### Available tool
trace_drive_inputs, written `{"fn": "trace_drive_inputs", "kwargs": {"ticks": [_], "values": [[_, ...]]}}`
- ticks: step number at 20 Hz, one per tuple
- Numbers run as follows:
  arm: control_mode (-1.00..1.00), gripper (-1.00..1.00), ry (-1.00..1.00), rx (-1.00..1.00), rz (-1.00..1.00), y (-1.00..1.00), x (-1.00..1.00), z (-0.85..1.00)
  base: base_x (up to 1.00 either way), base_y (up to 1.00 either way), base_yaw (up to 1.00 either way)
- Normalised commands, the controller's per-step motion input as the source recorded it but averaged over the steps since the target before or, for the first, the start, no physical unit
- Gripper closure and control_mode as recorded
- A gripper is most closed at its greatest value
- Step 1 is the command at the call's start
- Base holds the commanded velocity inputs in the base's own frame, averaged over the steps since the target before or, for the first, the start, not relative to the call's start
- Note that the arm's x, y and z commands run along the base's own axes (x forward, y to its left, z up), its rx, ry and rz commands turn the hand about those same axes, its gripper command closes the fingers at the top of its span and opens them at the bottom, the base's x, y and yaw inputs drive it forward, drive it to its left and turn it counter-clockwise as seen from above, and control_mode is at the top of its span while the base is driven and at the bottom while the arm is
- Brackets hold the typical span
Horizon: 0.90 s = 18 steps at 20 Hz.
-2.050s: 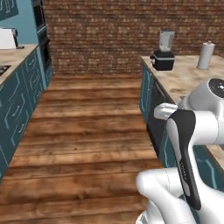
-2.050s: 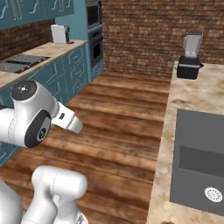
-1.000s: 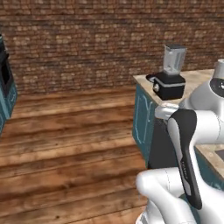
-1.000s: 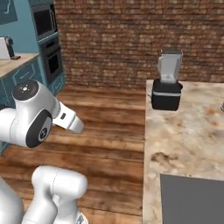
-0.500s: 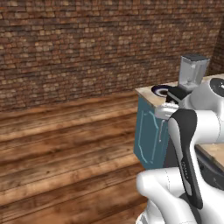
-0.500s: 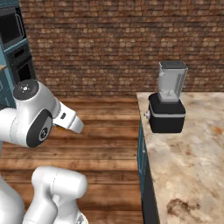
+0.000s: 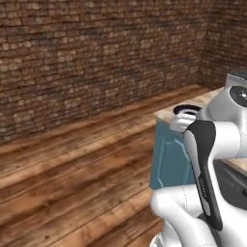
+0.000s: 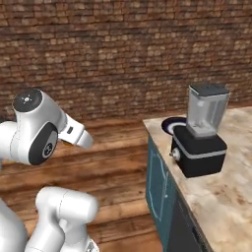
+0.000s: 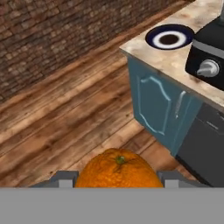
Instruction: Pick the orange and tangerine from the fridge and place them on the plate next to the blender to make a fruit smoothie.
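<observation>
Orange (image 9: 119,169): round, dimpled peel, small green stem scar on top, sits low in the hand view between the two grey finger tips of the gripper (image 9: 118,179), touching both. Jaws closed on the fruit, one tip at each side of it.

Plate (image 9: 169,38): flat disc, dark blue with a pale ring and dark centre, lies at the corner of the counter (image 8: 231,197), just beside the blender (image 8: 202,138) and well apart from the held fruit, up and to the right in the hand view. Seen also in the right base view, behind and left of the blender.

Blender base: black, boxy, grey band round it, white knob (image 9: 207,68) on the front; jug clear grey, tapering, dark lid on top. Counter top: speckled beige stone, smooth. Below it, a teal cabinet door (image 9: 154,109) with a raised curved panel, and a dark charcoal panel beside it.

Floor (image 7: 72,183): long reddish-brown wooden planks with visible grain. Wall (image 8: 108,54): rough brown brick, small courses.
</observation>
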Motion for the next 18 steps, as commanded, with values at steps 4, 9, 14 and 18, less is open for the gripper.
{"fn": "trace_drive_inputs", "kwargs": {"ticks": [4,9,14,18], "values": [[1.0,1.0,0.0,0.0,0.0,0.0,0.0,0.0,1.0,0.8,-0.56],[1.0,1.0,0.0,0.0,0.0,0.0,0.0,0.0,0.99,0.79,-0.59],[1.0,1.0,0.0,0.0,0.0,0.0,0.0,0.0,0.74,0.66,-0.68],[1.0,1.0,0.0,0.0,0.0,0.0,0.0,0.0,0.31,0.34,-0.79]]}}
